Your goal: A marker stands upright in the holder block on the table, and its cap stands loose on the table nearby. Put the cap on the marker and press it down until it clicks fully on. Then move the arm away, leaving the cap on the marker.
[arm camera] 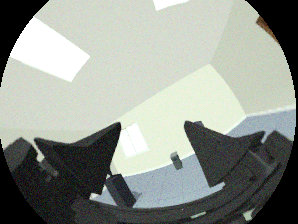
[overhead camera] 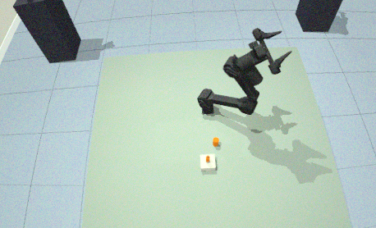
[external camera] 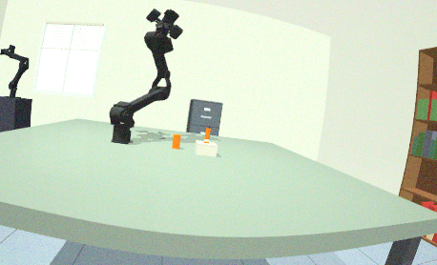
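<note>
One marker (overhead camera: 208, 159) (external camera: 207, 134) upright in one block (overhead camera: 208, 166) (external camera: 206, 150) — one cap (overhead camera: 216, 142) (external camera: 176, 141) beside, loose — my one pincer (overhead camera: 286, 41) (arm camera: 153, 124) wide, high above the worktop (overhead camera: 149, 123) (external camera: 197, 200).

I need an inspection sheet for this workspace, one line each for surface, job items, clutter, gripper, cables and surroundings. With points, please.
Surface: pale green tabletop (overhead camera: 141, 123) (external camera: 183, 191), no damage seen.
Job's things: marker (overhead camera: 208, 158) (external camera: 208, 134) upright in the white holder block (overhead camera: 208, 166) (external camera: 206, 150); orange cap (overhead camera: 216, 142) (external camera: 176, 141) standing loose beside the block, not on the marker.
Clutter: nothing seen.
Gripper: open (overhead camera: 286, 42) (arm camera: 153, 124), raised well above the table, nothing between its fingers.
Cables: nothing seen.
Surroundings: bookshelf (external camera: 409, 169), filing cabinet (external camera: 205, 116), window (external camera: 70, 59) (arm camera: 134, 140), and a second arm (external camera: 20, 67) on a dark pedestal (external camera: 11, 114).
</note>
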Tool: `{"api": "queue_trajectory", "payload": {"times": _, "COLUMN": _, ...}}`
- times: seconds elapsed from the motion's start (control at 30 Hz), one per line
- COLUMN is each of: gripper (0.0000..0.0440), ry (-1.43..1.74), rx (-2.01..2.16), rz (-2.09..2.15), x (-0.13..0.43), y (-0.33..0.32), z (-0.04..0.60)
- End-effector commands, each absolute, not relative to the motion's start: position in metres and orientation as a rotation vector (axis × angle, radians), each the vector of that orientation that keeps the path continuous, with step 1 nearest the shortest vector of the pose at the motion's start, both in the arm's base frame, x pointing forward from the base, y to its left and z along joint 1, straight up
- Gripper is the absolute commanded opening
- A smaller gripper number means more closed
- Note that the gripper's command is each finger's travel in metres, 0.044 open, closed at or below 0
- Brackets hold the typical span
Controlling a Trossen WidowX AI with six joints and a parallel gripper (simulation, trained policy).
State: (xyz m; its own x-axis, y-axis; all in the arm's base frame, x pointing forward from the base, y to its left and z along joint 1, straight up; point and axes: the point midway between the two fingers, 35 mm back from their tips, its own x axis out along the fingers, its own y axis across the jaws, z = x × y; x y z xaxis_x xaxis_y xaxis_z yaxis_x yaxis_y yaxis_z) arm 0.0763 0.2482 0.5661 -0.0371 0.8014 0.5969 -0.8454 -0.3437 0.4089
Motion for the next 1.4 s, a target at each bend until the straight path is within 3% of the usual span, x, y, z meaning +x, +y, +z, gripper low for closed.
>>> {"api": "queue_trajectory", "payload": {"times": 0.0, "gripper": 0.0375, "ry": -0.074, "rx": 0.926, "rz": 1.69, "x": 0.075, "y": 0.247, "z": 0.568}}
{"api": "queue_trajectory", "payload": {"times": 0.17, "gripper": 0.0252, "ry": -0.116, "rx": 0.961, "rz": 1.708, "x": 0.071, "y": 0.245, "z": 0.577}}
{"api": "queue_trajectory", "payload": {"times": 0.23, "gripper": 0.0222, "ry": -0.135, "rx": 0.975, "rz": 1.714, "x": 0.069, "y": 0.243, "z": 0.581}}
{"api": "queue_trajectory", "payload": {"times": 0.93, "gripper": 0.0283, "ry": -0.351, "rx": 1.122, "rz": 1.732, "x": 0.057, "y": 0.226, "z": 0.612}}
{"api": "queue_trajectory", "payload": {"times": 1.37, "gripper": 0.0299, "ry": -0.469, "rx": 1.221, "rz": 1.739, "x": 0.048, "y": 0.211, "z": 0.627}}
